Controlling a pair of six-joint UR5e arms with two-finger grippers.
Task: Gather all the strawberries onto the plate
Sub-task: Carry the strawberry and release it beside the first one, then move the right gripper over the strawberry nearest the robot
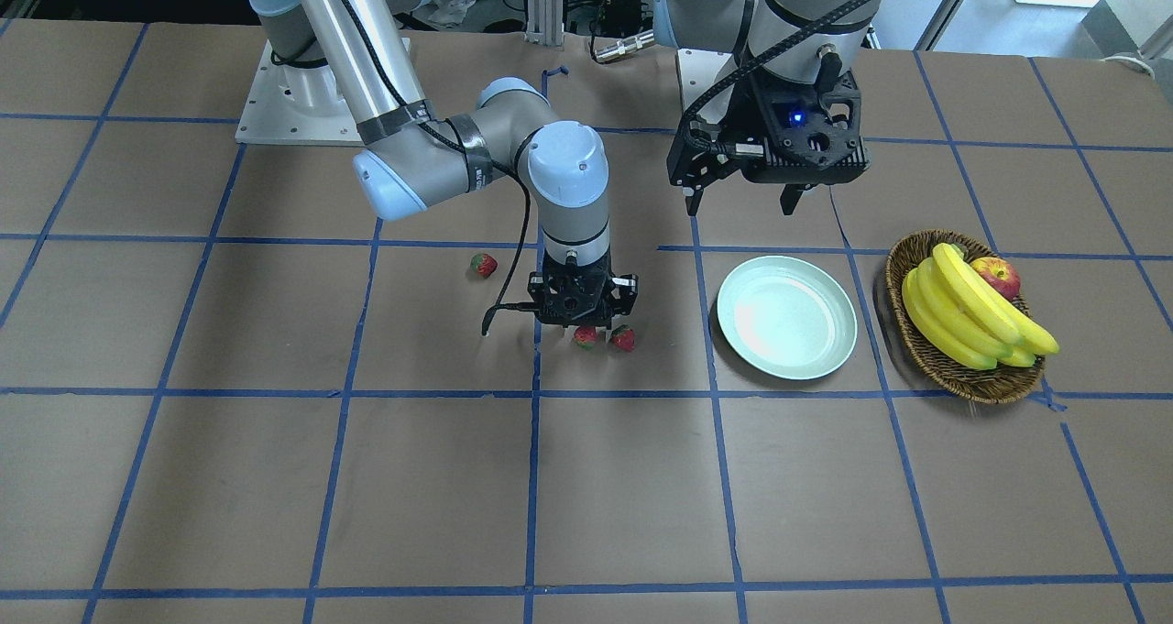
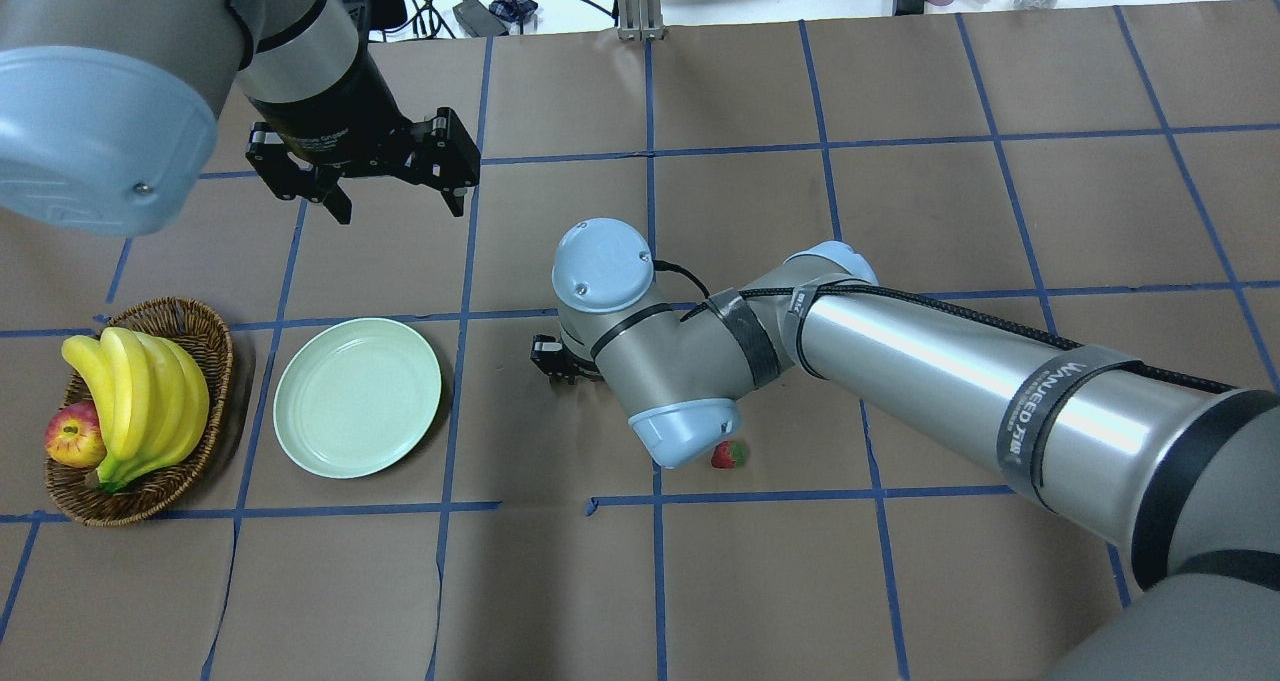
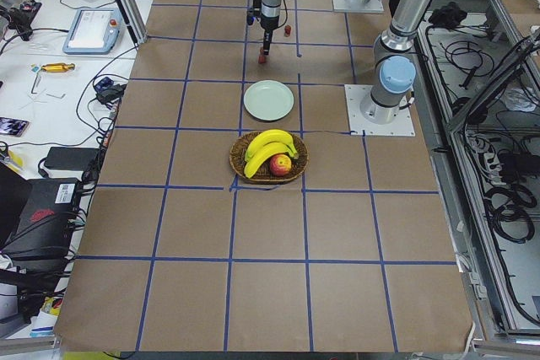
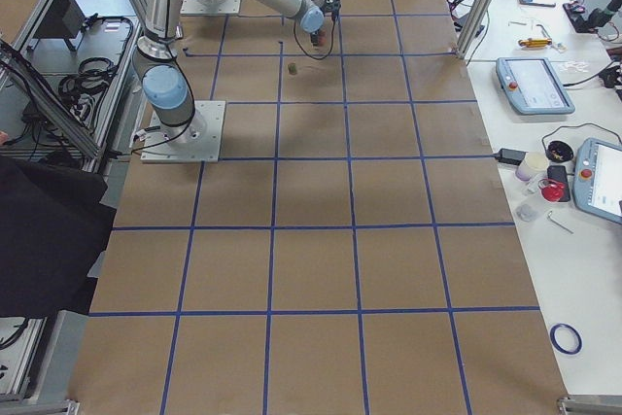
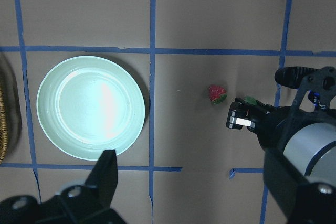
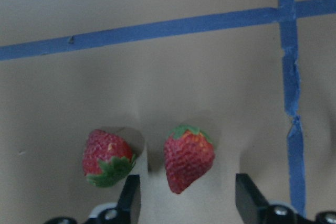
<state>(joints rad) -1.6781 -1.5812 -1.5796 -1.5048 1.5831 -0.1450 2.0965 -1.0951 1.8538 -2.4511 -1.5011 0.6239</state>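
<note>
The pale green plate lies bare right of the table's middle in the front view. Three strawberries lie on the table. One strawberry sits alone a short way from the right gripper. Two lie side by side: one strawberry is between the fingers of my right gripper, which is open and low over it without touching it. The other strawberry is just outside one finger. My left gripper hangs open and holds nothing, above the table behind the plate.
A brown wicker basket with bananas and an apple stands beside the plate, on the side away from the strawberries. Blue tape lines grid the brown tabletop. The right arm's forearm reaches low across the table's middle.
</note>
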